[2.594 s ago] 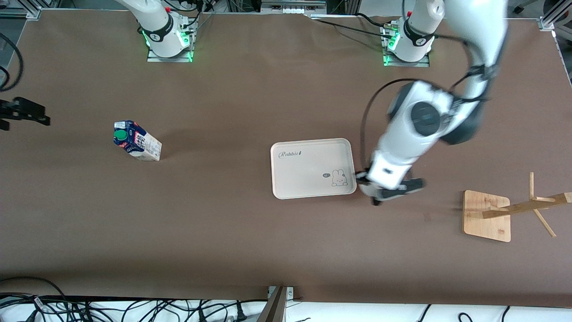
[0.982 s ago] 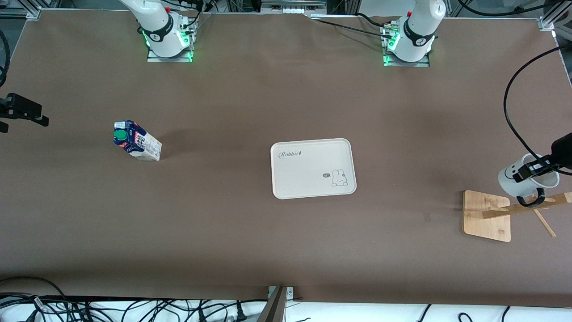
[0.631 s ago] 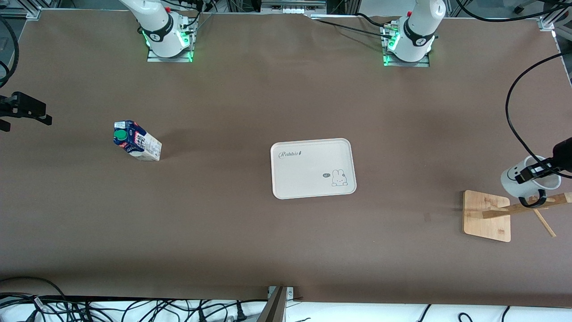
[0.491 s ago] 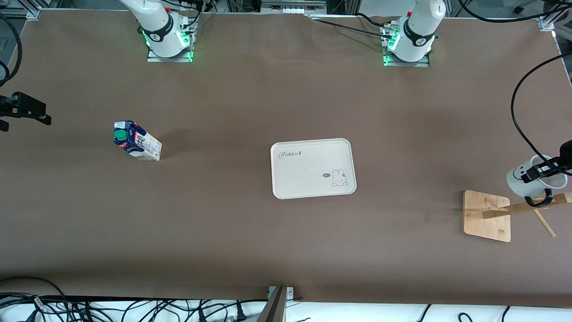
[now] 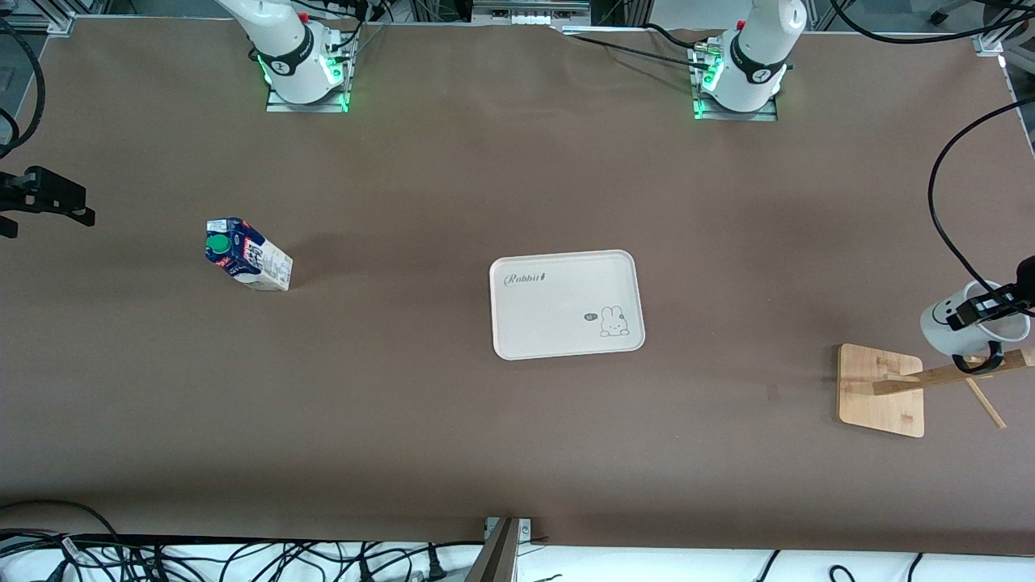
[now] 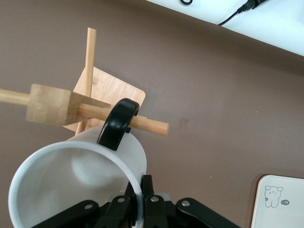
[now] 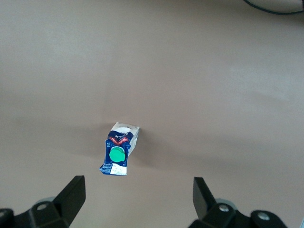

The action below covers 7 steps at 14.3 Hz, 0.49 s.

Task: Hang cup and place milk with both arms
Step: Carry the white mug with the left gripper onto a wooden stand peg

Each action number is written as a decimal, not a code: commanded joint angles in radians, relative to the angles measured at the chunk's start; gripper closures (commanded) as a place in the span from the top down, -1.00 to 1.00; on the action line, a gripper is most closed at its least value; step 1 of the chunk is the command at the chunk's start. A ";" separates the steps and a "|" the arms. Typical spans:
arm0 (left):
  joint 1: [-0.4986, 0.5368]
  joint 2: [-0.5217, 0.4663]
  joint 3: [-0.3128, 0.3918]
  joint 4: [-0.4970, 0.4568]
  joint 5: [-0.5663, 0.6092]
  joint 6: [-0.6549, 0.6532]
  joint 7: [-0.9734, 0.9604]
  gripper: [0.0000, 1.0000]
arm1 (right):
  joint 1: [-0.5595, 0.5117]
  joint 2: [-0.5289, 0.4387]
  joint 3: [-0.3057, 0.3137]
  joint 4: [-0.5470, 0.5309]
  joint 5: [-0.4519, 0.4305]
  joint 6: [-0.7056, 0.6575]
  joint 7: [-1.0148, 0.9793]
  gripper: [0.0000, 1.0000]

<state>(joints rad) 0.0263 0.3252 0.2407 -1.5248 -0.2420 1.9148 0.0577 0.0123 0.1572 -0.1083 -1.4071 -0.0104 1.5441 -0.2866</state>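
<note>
The cup [image 5: 966,323], a white mug with a smiley face, hangs in the air over the wooden rack [image 5: 880,390] at the left arm's end of the table. My left gripper [image 5: 982,309] is shut on its rim. In the left wrist view the fingers [image 6: 148,183] pinch the cup's wall [image 6: 76,175], and the black handle [image 6: 116,124] crosses the rack's peg [image 6: 149,126] near its tip. The milk [image 5: 247,255] stands on the table toward the right arm's end. My right gripper [image 7: 137,183] is open, high over the table, with the milk [image 7: 118,151] below it. It shows in the front view [image 5: 77,212] at the edge.
A beige tray [image 5: 566,267] with a rabbit drawing lies at mid-table, also in the left wrist view [image 6: 280,204]. The rack has a slanted post [image 5: 946,375] and thin side pegs [image 5: 986,404]. A black cable [image 5: 942,202] loops above the cup.
My left gripper has carried the cup from beside the tray to the rack, then edged it toward the table's end until the handle reached the peg. The right gripper has hardly moved.
</note>
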 commanded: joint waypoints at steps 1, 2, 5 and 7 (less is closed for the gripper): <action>0.000 0.015 0.005 0.017 -0.008 -0.006 0.051 -0.93 | -0.008 -0.021 0.001 -0.021 -0.016 -0.006 0.012 1.00; 0.000 0.020 0.005 0.026 0.006 -0.006 0.072 -0.14 | -0.014 -0.021 -0.001 -0.020 -0.014 -0.009 0.012 1.00; -0.003 0.035 0.003 0.043 0.020 -0.006 0.088 1.00 | -0.014 -0.015 -0.002 -0.012 -0.006 -0.021 0.049 1.00; -0.012 0.034 0.000 0.046 0.021 -0.006 0.086 1.00 | -0.014 -0.013 -0.001 -0.012 -0.006 -0.024 0.177 1.00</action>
<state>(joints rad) 0.0228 0.3415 0.2397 -1.5161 -0.2369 1.9191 0.1265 0.0057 0.1577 -0.1166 -1.4073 -0.0112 1.5338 -0.2084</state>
